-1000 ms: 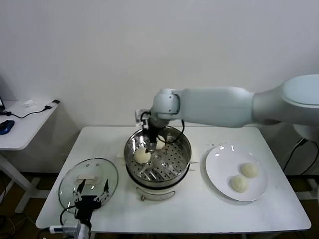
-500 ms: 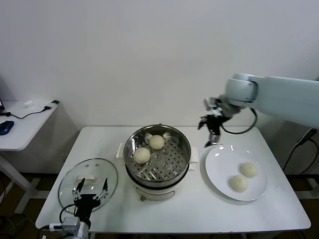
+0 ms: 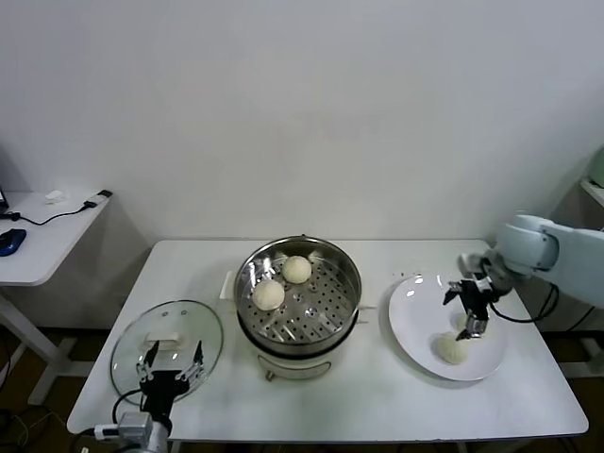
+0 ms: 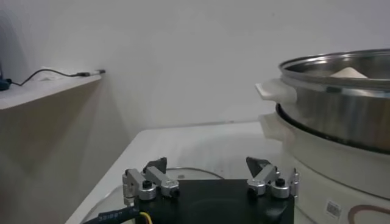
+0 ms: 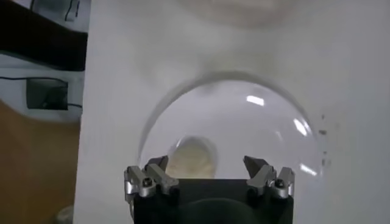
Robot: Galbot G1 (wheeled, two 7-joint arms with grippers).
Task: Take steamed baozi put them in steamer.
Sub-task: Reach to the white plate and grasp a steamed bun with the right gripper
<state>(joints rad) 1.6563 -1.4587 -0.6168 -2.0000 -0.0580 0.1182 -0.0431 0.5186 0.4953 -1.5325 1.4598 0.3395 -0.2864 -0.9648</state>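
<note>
Seen from the head: a round shiny stainless-steel steamer [image 3: 298, 304] with a perforated tray at the middle of the white table [image 3: 330, 392], holding two of the small cream-white steamed baozi [image 3: 268, 294], side by side toward the tray's left and rear. To its right, a flat white round plate [image 3: 415, 326] with one domed bun [image 3: 453, 348] clear near the front and a second mostly hidden behind the right gripper [image 3: 470, 311], which hangs over the plate with fingers spread wide and nothing between them. To the steamer's left, a round glass lid [image 3: 168, 347] with a pale handle, lying flat near the table's front-left corner, and over its front part the left gripper [image 3: 173, 366], held above the table, fingers likewise spread and empty.

Only from the right wrist: a look straight down between the released fingers [image 5: 153, 175] onto the plate's rim [image 5: 183, 97], one bun [image 5: 191, 159] directly beneath, nearer one finger than the other, plate surface bare on the other side.

Only from the left wrist: the steamer's steel wall [image 4: 341, 109] from the side, a white side handle [image 4: 277, 91], and a bun's pale top [image 4: 348, 72] just above the rim.

Open tabletop between lid and steamer, in front of the steamer, and between steamer and plate. Plate close to the right edge; white side desk [image 3: 42, 236] well apart at far left.
</note>
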